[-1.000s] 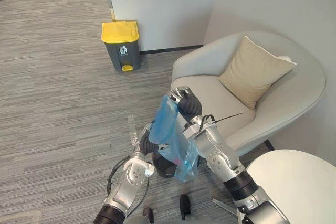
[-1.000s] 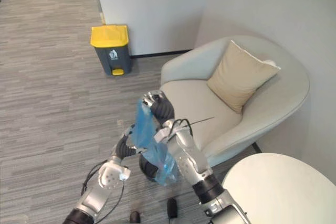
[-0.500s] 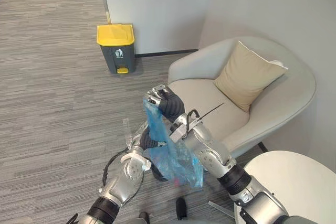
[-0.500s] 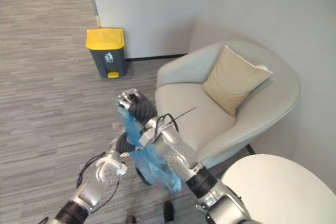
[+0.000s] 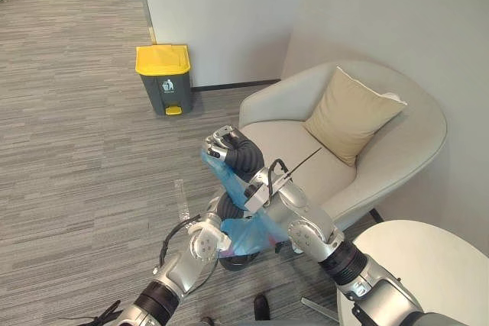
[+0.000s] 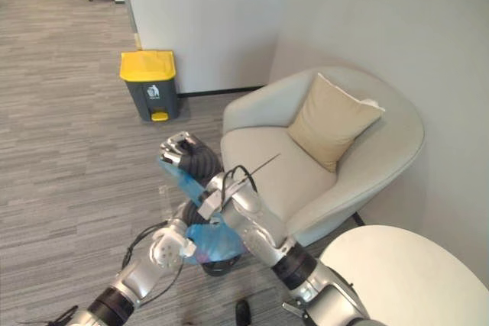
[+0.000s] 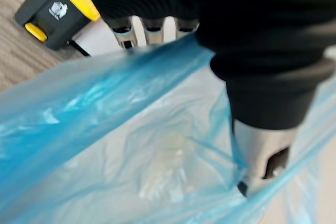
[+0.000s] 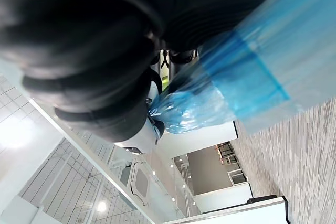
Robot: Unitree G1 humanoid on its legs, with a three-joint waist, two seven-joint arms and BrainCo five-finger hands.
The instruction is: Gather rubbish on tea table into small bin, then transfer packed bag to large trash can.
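A translucent blue rubbish bag hangs in front of me above the floor. My right hand is shut on its top edge; the right wrist view has that hand curled round the pinched blue film. The bag's lower part bunches by my left hand, which sits against its side. In the left wrist view the film lies across that hand. Just under the bag stands the small black bin. Far off by the wall is the large grey trash can with its yellow lid down.
A beige armchair with a tan cushion stands close on the right. The round white tea table is at the lower right. Grey carpet runs from here to the trash can.
The view has shifted. The bag hung loose below my right hand; now it stretches from that hand down to a bunch by my left hand.
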